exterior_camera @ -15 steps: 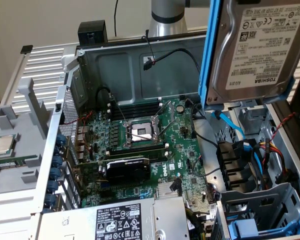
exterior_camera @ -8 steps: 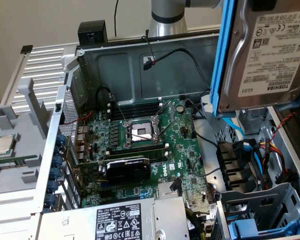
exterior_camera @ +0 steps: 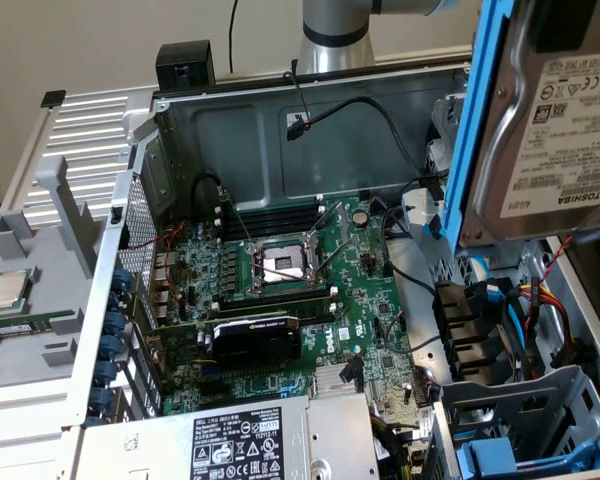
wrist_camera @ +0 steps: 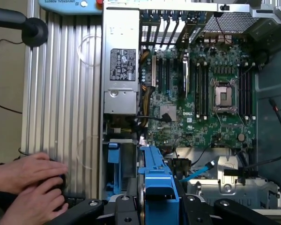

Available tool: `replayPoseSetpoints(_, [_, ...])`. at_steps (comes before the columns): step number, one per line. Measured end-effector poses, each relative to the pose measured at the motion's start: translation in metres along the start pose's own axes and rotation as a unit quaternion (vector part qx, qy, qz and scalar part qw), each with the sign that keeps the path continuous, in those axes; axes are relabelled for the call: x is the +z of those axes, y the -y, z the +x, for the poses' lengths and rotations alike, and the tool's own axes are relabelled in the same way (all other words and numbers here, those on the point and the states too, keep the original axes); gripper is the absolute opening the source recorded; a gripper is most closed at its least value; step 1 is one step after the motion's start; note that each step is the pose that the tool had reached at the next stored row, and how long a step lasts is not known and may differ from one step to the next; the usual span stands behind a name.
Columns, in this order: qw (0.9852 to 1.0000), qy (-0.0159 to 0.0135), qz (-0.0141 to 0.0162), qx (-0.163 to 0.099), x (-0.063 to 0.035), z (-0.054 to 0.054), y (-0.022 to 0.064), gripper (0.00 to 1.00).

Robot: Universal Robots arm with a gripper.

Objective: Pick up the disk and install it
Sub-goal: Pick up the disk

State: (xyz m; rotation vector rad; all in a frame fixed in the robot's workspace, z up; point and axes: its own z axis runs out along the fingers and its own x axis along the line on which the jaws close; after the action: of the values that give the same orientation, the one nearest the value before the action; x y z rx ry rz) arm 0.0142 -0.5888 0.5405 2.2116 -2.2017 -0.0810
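Note:
The disk (exterior_camera: 560, 130), a grey metal drive with a white Toshiba label clipped in a blue carrier frame (exterior_camera: 475, 120), hangs tilted high above the open computer case at the exterior view's right. A dark finger (exterior_camera: 565, 22) sits against its upper edge. In the wrist view my gripper (wrist_camera: 155, 202) is shut on the disk's blue carrier (wrist_camera: 158, 185), with its black fingers on either side. The disk hovers over the drive bay area (wrist_camera: 225, 185) beside the motherboard, touching nothing in the case.
The case lies open with the green motherboard (exterior_camera: 290, 270) and its bare processor socket (exterior_camera: 280, 265). A silver power supply (exterior_camera: 240, 445) sits at the front, a blue-railed drive cage (exterior_camera: 510, 440) below the disk. A person's hands (wrist_camera: 28, 185) rest by the case's side. A processor chip (exterior_camera: 8, 290) lies outside.

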Motion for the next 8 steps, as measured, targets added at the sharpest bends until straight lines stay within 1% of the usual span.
replayPoseSetpoints(4, [1.0000,0.0000,0.0038,0.000,0.0063,0.008,0.0007,0.37])
replayPoseSetpoints(8, [1.0000,0.0000,0.0060,0.000,0.0133,0.015,0.0018,0.37])
